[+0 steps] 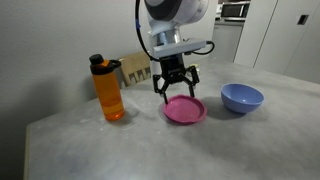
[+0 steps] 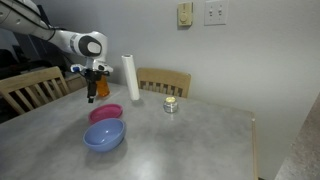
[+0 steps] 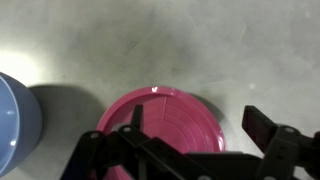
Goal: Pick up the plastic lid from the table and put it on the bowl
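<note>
The magenta-pink plastic lid (image 1: 185, 109) lies flat on the grey stone-like table (image 1: 150, 145), also seen in an exterior view (image 2: 105, 113) and in the wrist view (image 3: 165, 118). The periwinkle-blue bowl (image 1: 241, 98) stands upright beside it, apart from it; it shows in an exterior view (image 2: 104, 135) and at the wrist view's left edge (image 3: 15, 120). My gripper (image 1: 175, 90) is open and empty, hovering above the lid's near rim (image 2: 97, 95). In the wrist view its fingers (image 3: 200, 130) straddle the lid's right part.
An orange bottle with a black cap (image 1: 108, 88) stands beside the lid. A wooden chair back (image 1: 135, 68) is behind the gripper. A white roll (image 2: 130, 77) and a small glass jar (image 2: 171, 104) stand farther along the table. Wooden chairs (image 2: 165, 80) line the table's edge.
</note>
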`<action>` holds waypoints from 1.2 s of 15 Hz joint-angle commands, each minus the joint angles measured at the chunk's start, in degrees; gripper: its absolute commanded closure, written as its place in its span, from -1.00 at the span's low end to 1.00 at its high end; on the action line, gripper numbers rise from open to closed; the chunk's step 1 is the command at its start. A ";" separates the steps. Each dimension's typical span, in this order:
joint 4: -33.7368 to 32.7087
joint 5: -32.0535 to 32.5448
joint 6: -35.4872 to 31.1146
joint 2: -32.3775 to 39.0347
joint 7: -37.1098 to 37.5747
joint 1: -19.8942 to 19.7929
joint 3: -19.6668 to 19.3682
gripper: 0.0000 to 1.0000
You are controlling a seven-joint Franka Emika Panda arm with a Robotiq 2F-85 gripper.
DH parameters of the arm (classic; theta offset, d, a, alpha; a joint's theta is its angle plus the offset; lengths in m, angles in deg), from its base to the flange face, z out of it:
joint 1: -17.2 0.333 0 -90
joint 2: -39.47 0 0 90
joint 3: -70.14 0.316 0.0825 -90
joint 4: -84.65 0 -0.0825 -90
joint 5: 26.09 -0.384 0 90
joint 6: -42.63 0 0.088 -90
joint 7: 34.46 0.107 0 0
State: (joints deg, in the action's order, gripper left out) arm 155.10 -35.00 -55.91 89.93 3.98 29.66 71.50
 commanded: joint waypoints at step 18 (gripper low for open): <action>-24.40 3.98 4.79 18.32 -3.76 -0.07 -1.28 -1.00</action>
State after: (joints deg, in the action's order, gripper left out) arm 135.76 -31.27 -54.25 105.89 0.58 29.52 70.37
